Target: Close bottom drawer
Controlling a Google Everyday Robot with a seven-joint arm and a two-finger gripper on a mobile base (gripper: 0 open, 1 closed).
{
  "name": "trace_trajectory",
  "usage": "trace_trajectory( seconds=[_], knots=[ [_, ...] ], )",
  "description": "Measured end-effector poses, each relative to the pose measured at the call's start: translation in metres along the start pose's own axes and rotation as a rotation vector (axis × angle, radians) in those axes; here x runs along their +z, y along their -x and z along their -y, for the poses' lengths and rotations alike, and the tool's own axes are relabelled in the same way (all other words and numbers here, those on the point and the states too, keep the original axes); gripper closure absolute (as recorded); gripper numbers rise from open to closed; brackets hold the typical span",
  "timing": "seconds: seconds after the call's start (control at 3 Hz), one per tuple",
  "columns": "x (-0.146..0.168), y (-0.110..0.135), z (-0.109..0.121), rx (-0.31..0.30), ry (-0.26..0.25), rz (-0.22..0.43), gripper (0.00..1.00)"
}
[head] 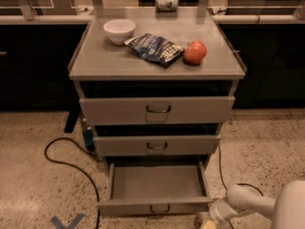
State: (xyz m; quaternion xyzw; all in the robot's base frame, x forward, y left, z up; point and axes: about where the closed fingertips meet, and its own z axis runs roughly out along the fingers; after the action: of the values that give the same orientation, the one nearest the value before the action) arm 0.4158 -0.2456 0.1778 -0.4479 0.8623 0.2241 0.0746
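Note:
The bottom drawer (157,185) of the grey cabinet is pulled far out and looks empty inside. Its narrow front panel (143,207) carries a small dark loop handle (159,209). The middle drawer (156,146) and the top drawer (157,110) above it stand slightly out. My white arm (252,204) comes in from the bottom right. My gripper (206,221) is low at the frame's bottom edge, just right of the bottom drawer's front right corner; it is partly cut off.
On the cabinet top (95,63) are a white bowl (119,30), a blue chip bag (156,48), a red apple (195,52) and a can (167,3). A black cable (71,163) loops on the floor at left, above a blue tape cross (66,222). Dark counters stand behind.

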Motion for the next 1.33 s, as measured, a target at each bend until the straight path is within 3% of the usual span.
trace_trajectory(
  seconds=[0.33, 0.67, 1.33],
  knots=[
    [0.000, 0.016, -0.016, -0.019, -0.079, 0.024, 0.00],
    [0.000, 0.017, -0.016, -0.019, -0.079, 0.024, 0.00],
    [0.002, 0.070, 0.009, -0.041, -0.105, 0.078, 0.00]
  ],
)
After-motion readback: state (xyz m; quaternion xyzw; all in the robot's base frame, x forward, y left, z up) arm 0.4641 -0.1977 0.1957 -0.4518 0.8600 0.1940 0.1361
